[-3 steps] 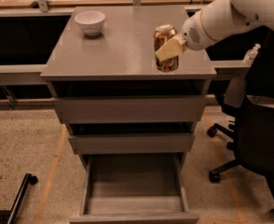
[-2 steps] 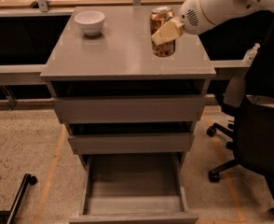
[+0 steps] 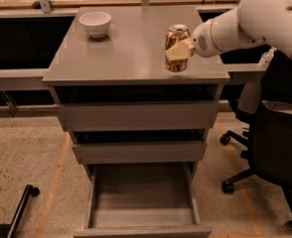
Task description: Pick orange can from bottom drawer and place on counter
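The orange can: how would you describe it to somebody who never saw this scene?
Look at the grey counter above the drawers. Near its front right corner is the orange can, with the gripper closed around its middle. Unlike the white bowl at the back left, it is tall, narrow and orange-brown with a silver rim.

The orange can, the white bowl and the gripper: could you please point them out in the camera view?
orange can (image 3: 177,35), camera view, upper label below the rim.
white bowl (image 3: 95,29), camera view, outer wall.
gripper (image 3: 176,50), camera view, between fingertips clasping the can, above the counter (image 3: 126,53).
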You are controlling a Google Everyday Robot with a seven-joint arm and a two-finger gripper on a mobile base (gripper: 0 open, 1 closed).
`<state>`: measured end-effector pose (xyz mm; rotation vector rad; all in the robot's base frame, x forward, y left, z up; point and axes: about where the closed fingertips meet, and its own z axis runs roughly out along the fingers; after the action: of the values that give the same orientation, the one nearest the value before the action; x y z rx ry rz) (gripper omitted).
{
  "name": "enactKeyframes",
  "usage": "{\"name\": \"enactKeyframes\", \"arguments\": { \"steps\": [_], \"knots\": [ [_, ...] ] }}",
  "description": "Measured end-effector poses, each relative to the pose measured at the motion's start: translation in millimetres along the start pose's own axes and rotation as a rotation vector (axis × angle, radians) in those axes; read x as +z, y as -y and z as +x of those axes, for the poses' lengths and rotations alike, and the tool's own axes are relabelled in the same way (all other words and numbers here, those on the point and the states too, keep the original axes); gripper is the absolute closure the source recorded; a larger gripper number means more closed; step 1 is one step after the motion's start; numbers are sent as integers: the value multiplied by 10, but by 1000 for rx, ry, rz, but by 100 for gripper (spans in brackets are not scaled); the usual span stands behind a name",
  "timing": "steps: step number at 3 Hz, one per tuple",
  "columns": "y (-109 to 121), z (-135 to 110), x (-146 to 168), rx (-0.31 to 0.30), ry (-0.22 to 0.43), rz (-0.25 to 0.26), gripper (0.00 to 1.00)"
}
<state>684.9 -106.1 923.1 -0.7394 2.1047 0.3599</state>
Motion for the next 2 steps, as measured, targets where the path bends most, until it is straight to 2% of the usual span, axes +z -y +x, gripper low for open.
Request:
{"name": "enactKeyframes", "arguments": {
  "steps": [1,2],
  "knots": [
    [190,-12,186,7,60,41,100],
    [367,-58,333,-5,109,64,83]
  ]
}}
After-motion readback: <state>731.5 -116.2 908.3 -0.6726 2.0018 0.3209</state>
